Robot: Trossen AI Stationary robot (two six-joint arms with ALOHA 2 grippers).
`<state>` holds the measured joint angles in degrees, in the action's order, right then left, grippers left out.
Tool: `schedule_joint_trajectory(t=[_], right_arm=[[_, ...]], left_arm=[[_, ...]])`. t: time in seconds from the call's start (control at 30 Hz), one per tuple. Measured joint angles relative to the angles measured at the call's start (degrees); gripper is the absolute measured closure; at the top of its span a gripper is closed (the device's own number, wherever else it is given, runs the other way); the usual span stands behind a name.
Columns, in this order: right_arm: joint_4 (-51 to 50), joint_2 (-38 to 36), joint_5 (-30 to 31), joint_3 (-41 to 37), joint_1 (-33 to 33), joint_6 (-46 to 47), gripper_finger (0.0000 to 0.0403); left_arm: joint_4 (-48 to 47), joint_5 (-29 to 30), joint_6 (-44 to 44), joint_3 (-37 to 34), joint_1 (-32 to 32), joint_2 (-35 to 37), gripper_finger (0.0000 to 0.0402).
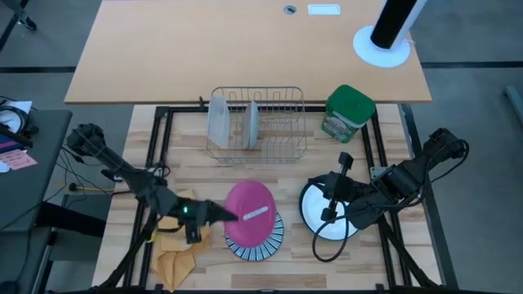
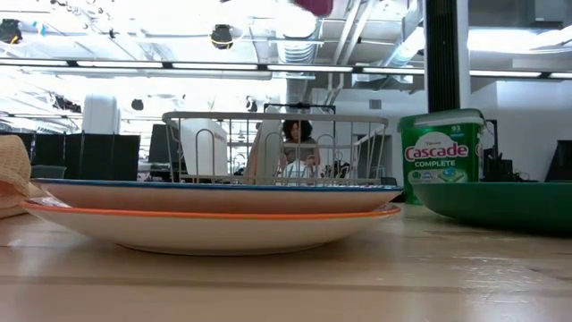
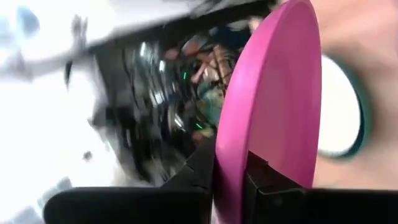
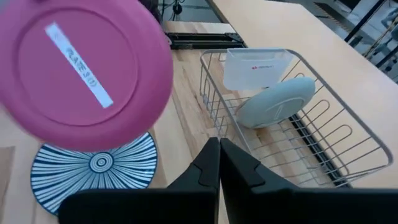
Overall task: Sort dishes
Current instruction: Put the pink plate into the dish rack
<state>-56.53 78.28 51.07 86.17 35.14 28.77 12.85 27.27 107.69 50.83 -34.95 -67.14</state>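
1. From table height the stacked plates [image 2: 214,215] fill the near foreground; only their edges show, a blue rim over an orange one, and their faces are hidden. A tan cloth [image 2: 12,183] is cut off at the left border.
2. The left gripper [image 1: 214,214] is clamped on the rim of the magenta plate [image 1: 248,212], held upside down and lifted clear of the table. In the low view only a sliver of that plate [image 2: 313,5] peeks in at the top border.
3. Directly under the held plate lies a striped plate [image 1: 260,243], dark lines on white; most of it is covered from above, though the right wrist camera shows its radial pattern [image 4: 93,165] plainly.
4. Beyond the left gripper stands the wire rack [image 1: 257,122], holding a frosted container [image 1: 219,118] and a grey plate [image 1: 252,122] upright; the slots to the right of these are free.
5. The right gripper [image 1: 341,161] hangs pinched shut, holding nothing, over the white plate with green rim [image 1: 315,219], whose right half the arm hides.
6. Behind that gripper sits the green canister [image 1: 349,113], near the rack's right end.
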Motion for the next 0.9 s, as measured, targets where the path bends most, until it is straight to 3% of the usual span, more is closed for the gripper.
schedule_joint_trajectory(t=[0.07,0.2,0.37,0.9], right_arm=[[0.0,0.0,-0.2,0.0,0.0,0.4,0.039],[0.0,0.0,-0.5,0.0,0.3,1.3,0.039],[-0.1,0.0,-0.7,0.0,1.4,1.4,0.039],[-0.1,0.0,-0.8,0.0,2.4,1.2,0.039]], left_arm=[[0.1,0.2,10.0,0.0,-1.3,-0.8,0.0385],[6.6,0.2,12.8,0.0,-3.4,-1.3,0.0385],[8.1,-0.7,17.6,0.0,-6.2,-1.5,0.0384],[13.0,-22.8,19.1,0.0,-8.3,-1.4,0.0383]])
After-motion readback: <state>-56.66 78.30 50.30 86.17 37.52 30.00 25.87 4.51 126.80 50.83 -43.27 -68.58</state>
